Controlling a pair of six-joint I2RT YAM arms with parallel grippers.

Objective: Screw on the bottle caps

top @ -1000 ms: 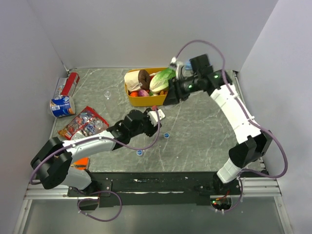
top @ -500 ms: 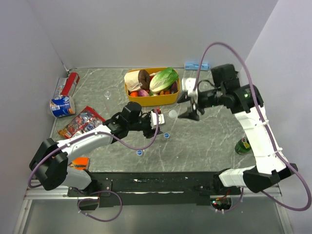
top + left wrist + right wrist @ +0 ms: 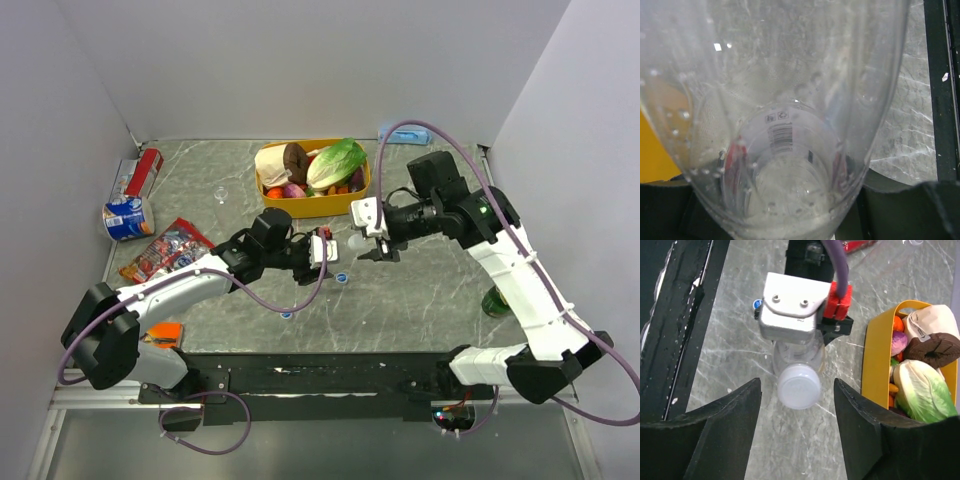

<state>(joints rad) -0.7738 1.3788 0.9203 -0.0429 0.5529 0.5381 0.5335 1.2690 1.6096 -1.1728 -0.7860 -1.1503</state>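
Overhead, two wrist close-ups sharing bottle [image 3: 790,100]

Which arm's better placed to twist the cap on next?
Right. The right tool is open, with a finger on either side of the whitish cap at the mouth of the bottle. The left tool is busy gripping that bottle.

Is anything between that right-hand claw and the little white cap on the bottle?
Nothing visible does. The right gripper's open fingers face the whitish translucent plastic cap on the clear plastic bottle, with only open space between.
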